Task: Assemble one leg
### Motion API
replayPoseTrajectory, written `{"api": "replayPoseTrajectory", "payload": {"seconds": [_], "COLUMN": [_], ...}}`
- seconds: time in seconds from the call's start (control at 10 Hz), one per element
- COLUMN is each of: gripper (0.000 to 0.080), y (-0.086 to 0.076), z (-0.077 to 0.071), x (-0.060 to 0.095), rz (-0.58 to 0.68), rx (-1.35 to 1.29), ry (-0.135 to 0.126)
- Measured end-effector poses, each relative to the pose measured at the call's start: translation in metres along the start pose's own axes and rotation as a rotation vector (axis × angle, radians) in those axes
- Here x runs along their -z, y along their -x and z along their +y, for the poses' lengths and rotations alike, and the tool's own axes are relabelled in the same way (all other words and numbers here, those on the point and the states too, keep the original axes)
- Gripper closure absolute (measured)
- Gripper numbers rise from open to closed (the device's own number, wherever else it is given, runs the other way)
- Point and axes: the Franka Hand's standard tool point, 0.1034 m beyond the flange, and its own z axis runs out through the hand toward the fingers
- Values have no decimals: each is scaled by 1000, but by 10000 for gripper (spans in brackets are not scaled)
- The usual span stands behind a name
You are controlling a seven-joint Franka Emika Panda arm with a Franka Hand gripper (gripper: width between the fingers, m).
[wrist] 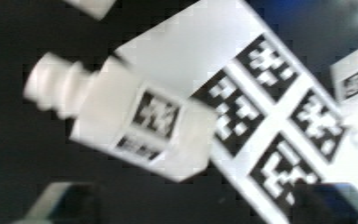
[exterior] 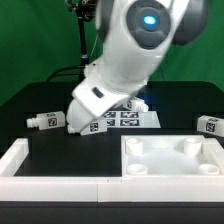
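1. The leg [wrist: 131, 115] looks like smooth white plastic with a faint sheen; its tag is matt black-and-white print.
2. The marker board [wrist: 274, 100] is flat, matt white.
3. The counter [exterior: 90, 150] is matt black.
4. The arm's shell [exterior: 135, 45] is glossy white plastic.
5. The panel [exterior: 170, 160] is smooth white plastic.
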Motion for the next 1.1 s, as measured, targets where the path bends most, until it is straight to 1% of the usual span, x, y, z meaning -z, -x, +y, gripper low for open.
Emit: {"api": "replayPoseTrajectory", "payload": {"seconds": [0.1, 0.2, 0.3, 0.6, 0.7, 0.8, 0.9, 1.0, 1.1], "gripper": [211, 168, 155, 151, 151, 151, 151, 151, 151], "y": [7, 10, 8, 7, 1, 7, 9, 11, 16], "z": [1, 2, 2, 5, 7, 12, 16, 12, 12], "x": [-4, -5, -5, -4, 1, 10, 16, 14, 10], "rz": [12, 13, 13, 34, 137, 252, 366, 484, 591], "rx": [-18, -26, -23, -25, -14, -18, -23, -35, -28], "ry": [-40, -45, -42, -35, -45, -52, -27, -46, -33]}}
